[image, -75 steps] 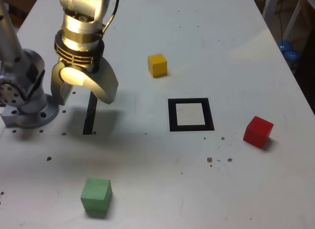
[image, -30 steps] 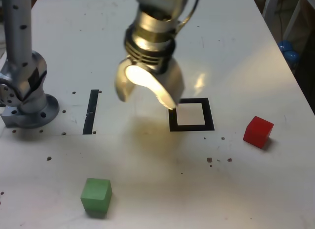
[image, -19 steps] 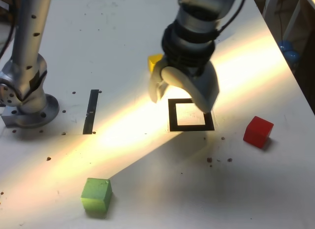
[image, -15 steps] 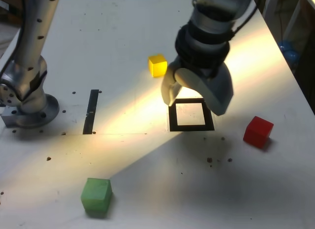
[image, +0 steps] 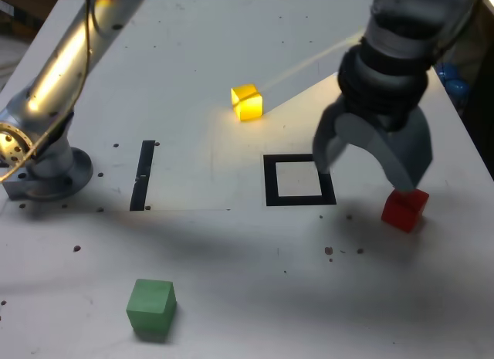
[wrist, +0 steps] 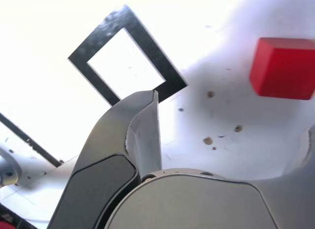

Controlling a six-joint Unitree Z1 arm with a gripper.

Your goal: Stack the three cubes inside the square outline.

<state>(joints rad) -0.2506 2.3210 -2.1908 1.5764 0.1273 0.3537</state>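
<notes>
- Exterior view: wide-open grey metal gripper [image: 369,166] above the white table [image: 224,259], near the matte red cube [image: 404,210], right of the black square outline [image: 270,181]; centre over the cube before lowering.
- Wrist view: nothing between the fingers; I'd square them to the cube's faces.

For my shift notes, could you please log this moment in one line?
jaws: open, empty | red cube: outside square outline | stack: not started
</notes>
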